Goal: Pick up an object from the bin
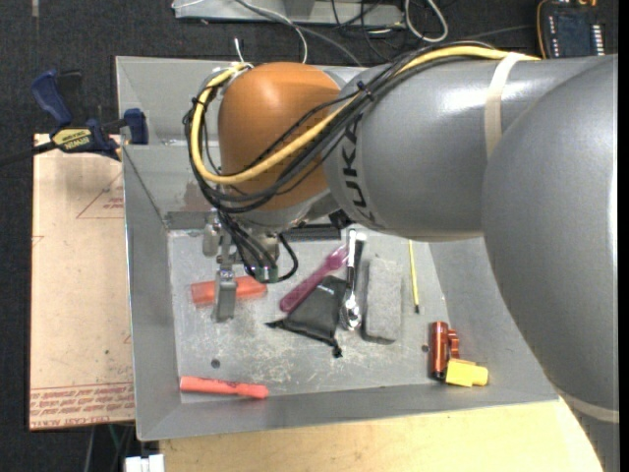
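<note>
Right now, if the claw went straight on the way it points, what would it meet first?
Most likely the flat orange block lying left of centre on the bin floor, right beneath the claw. Depth is unclear from this angle; it could graze the floor beside it instead.

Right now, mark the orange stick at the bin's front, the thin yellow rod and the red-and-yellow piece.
orange stick (224, 388), camera view, middle of its length.
thin yellow rod (414, 277), camera view, middle of its shaft.
red-and-yellow piece (441, 350), camera view, on its red part.
</note>
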`<state>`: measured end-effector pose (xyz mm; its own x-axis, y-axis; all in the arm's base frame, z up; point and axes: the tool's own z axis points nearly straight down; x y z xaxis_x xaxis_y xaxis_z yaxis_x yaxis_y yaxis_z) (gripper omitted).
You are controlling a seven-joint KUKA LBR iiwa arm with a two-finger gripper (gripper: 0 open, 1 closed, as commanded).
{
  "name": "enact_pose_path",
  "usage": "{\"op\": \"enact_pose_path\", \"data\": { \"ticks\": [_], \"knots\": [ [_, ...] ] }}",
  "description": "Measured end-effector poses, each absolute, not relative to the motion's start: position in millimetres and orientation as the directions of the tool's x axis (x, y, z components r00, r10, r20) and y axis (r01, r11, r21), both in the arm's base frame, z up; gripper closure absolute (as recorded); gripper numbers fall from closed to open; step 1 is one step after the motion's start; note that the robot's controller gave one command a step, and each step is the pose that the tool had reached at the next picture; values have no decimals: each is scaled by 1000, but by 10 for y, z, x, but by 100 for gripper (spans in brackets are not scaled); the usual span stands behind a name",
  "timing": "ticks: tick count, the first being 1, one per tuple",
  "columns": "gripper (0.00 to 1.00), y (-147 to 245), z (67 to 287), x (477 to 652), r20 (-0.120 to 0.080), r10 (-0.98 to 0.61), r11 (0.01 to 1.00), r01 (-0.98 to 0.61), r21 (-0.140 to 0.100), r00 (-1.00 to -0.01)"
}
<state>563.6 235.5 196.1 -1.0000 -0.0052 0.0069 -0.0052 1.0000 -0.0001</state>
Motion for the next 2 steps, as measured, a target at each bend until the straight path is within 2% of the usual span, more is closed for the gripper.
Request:
{"op": "enact_pose_path", "data": {
  "ticks": [1,2],
  "knots": [
    [0,2338,2010,5657,-1,-1,1000,-1,1,-1000],
    [0,1749,707,5886,1,-164,986,-164,2,-986]
  ]
}}
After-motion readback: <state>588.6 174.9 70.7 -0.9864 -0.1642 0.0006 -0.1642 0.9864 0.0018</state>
